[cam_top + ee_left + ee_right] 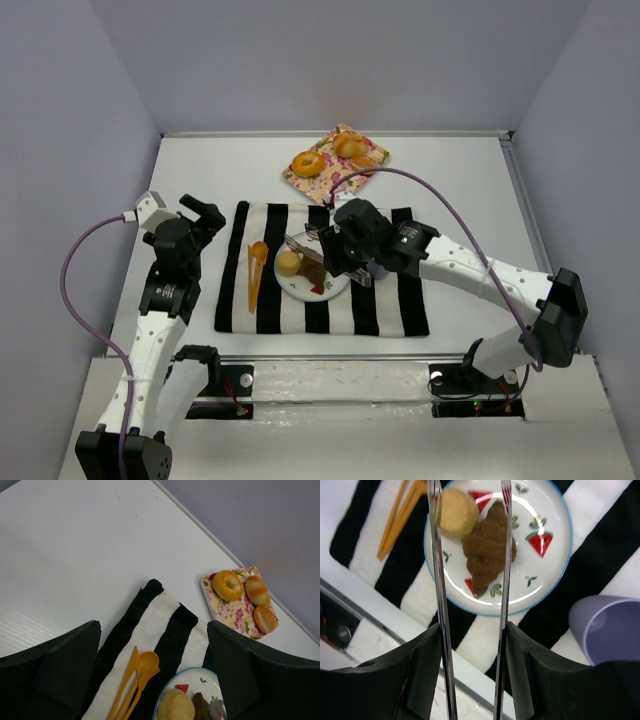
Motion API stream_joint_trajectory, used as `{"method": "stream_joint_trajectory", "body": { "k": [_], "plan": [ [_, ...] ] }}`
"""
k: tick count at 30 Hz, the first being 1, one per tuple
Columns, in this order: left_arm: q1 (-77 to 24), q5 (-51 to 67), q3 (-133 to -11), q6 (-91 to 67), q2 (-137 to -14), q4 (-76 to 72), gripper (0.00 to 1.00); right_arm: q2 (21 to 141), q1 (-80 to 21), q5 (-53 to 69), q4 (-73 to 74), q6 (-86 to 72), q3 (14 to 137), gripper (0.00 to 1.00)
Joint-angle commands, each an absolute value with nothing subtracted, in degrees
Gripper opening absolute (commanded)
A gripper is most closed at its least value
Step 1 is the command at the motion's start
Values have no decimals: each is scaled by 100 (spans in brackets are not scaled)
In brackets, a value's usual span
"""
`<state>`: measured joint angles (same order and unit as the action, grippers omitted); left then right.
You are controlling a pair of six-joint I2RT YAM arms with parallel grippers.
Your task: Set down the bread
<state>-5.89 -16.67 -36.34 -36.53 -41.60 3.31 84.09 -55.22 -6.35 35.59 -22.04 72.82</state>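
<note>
From above, a striped cloth (265,300) lies on the white worktop (450,180). On it stands a plate (335,289) bearing a brown croissant (312,270) and, just to its left, a round bun (289,263). Orange cutlery (257,270) lies on the cloth left of the plate. At the far edge a flowered tray (325,182) holds a ring-shaped bread (306,163) and two rolls (350,147). The right fingers (338,255) hang over the plate, clasping metal tongs (300,246). A purple cup (377,270) peeps out under that arm. The left fingers (213,215) stand spread and empty, off the cloth's left side.

The left wrist camera shows its own fingers (65,670) wide apart with nothing between them. Beyond them lie the cloth's corner (165,615), the cutlery (140,675), the plate's rim (192,676) with the bun (176,706), and the tray (230,612) with its three breads.

The right wrist camera shows its fingers (420,675) pressed against the outsides of the tongs (441,630), whose two blades stand apart. The croissant (487,547) lies on the plate (545,570) between the blades. The right blade crosses its edge and the left blade crosses the bun (456,512). Whether either blade touches the bread I cannot tell. The cup (610,625) stands on the cloth just beside the plate.
</note>
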Motion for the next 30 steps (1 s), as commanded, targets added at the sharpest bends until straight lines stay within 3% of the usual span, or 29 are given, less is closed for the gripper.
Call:
{"method": "stream_joint_trajectory", "body": {
  "k": [1, 6, 10, 17, 25, 30],
  "plan": [
    [-562, -1775, -3612, -3674, -4140, 167, 99, 8147, -5572, -1633, 3243, -2285, 7953, 55],
    [-562, -1863, -3621, -3691, -4131, 202, 99, 8156, -4801, -2092, 3234, -2540, 8235, 54],
    [-562, -1995, -3647, -3691, -4166, 211, 99, 8165, -3012, -1819, 2928, -2007, 8393, 54],
    [-562, -2259, -3700, -3691, -4289, 273, 99, 9621, -1084, -1460, 2584, -1284, 9445, 58],
    [-562, -2460, -3683, -3586, -4324, 132, 99, 12493, -572, -1206, 2478, -739, 11396, 65],
    [-554, -2575, -3656, -3559, -4350, 44, 99, 13253, -510, -957, 2496, -738, 11874, 68]
  ]
}}
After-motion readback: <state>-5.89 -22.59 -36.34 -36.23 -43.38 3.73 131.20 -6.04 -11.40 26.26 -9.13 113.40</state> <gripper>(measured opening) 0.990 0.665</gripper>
